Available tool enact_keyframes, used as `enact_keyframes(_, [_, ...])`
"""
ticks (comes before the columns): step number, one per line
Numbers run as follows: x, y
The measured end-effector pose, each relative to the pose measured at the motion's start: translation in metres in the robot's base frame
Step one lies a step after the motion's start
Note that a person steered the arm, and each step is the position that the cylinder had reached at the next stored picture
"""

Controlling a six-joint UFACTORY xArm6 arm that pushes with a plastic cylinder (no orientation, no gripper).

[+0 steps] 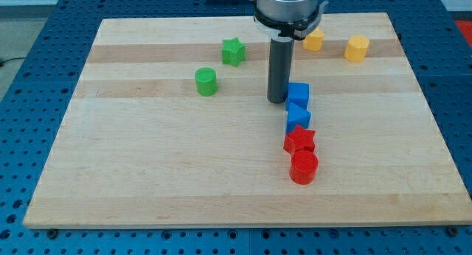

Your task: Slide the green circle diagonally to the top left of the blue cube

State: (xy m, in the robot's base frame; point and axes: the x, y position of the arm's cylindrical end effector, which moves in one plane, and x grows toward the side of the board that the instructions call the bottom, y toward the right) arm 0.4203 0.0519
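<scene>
Standing upright, my tip rests just left of the blue cube, holding nothing, being a bare rod. Green circle sits well apart toward the view's left, untouched; tip is likely wrongly sided to push it rightward

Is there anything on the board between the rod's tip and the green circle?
No. In the camera view, only bare wood lies between my tip and the green circle, which sits toward the view's left.
</scene>
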Motion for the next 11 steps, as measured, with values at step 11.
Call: enact_keyframes(11, [-0.033, -0.105])
